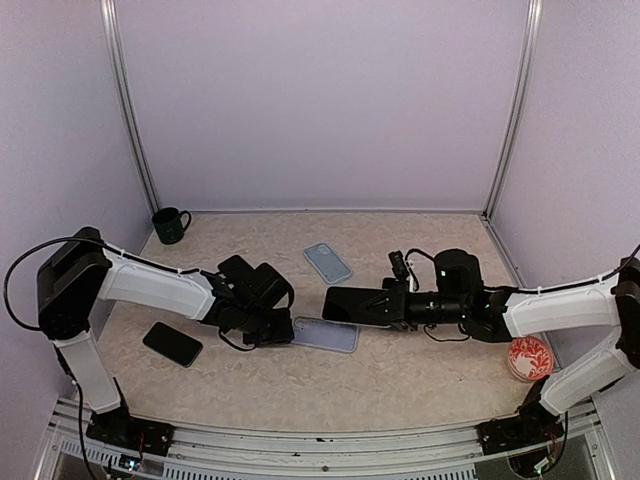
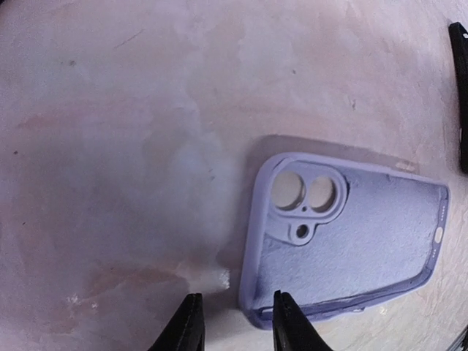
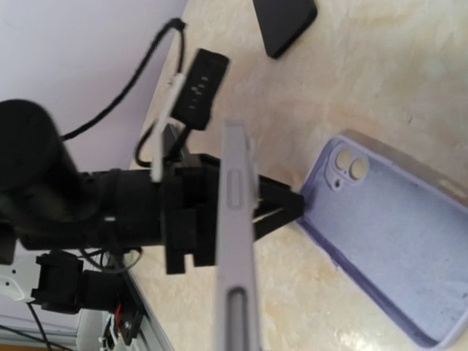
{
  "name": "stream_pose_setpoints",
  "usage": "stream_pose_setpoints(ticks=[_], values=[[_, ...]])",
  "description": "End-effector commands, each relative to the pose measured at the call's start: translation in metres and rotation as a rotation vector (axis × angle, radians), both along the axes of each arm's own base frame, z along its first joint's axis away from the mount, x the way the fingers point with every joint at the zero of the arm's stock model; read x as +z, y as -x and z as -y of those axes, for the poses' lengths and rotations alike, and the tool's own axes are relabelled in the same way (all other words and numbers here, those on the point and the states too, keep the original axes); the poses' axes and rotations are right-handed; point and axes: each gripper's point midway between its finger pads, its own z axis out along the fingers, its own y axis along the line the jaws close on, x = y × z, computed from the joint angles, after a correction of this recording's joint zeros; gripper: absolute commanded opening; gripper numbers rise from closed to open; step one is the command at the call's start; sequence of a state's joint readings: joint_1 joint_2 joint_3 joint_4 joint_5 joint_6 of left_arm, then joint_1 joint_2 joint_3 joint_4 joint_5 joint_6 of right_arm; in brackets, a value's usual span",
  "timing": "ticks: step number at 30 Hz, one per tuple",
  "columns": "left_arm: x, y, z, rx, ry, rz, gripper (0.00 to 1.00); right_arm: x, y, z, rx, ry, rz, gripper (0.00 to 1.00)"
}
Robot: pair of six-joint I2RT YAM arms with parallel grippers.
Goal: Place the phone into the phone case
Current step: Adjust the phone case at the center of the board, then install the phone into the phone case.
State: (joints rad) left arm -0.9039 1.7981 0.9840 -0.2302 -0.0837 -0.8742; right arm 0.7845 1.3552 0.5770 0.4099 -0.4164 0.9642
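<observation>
A lilac phone case [image 1: 326,334] lies open side up on the table, camera cutouts toward the left arm. My left gripper [image 2: 235,300] is open and low at the case's camera-end corner. One fingertip [image 2: 287,311] is over the case's rim and the other rests off it above the table. The same case [image 2: 351,241] fills the right half of the left wrist view. My right gripper [image 1: 392,306] is shut on the phone [image 1: 352,305], held above the table just right of the case. The right wrist view shows the phone [image 3: 235,219] edge-on, beside the case [image 3: 395,248].
A second black phone [image 1: 172,343] lies near the left arm. Behind the lilac case lies a light blue case [image 1: 328,262]. A dark green mug [image 1: 170,225] stands at the back left, and a red round object [image 1: 528,357] sits by the right arm.
</observation>
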Motion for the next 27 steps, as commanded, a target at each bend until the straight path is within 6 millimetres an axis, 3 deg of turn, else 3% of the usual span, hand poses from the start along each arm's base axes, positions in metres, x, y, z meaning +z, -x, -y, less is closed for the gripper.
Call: stream_pose_setpoints(ticks=[1,5,10,15,27], values=[[0.006,0.005,-0.024,0.046,-0.021,0.004,0.43,0.020,-0.001,-0.023,0.046,-0.070,0.003,0.00],[0.018,-0.002,-0.035,0.069,0.029,0.050,0.65,0.012,0.000,-0.034,0.066,-0.070,-0.031,0.00],[0.037,-0.012,-0.042,0.087,0.134,0.109,0.76,0.003,-0.001,-0.044,0.084,-0.080,-0.073,0.00],[0.048,-0.015,-0.045,0.087,0.213,0.143,0.97,-0.002,-0.003,-0.054,0.095,-0.080,-0.090,0.00],[0.070,-0.014,-0.027,-0.017,0.486,0.206,0.99,-0.018,-0.009,-0.067,0.113,-0.077,-0.138,0.00]])
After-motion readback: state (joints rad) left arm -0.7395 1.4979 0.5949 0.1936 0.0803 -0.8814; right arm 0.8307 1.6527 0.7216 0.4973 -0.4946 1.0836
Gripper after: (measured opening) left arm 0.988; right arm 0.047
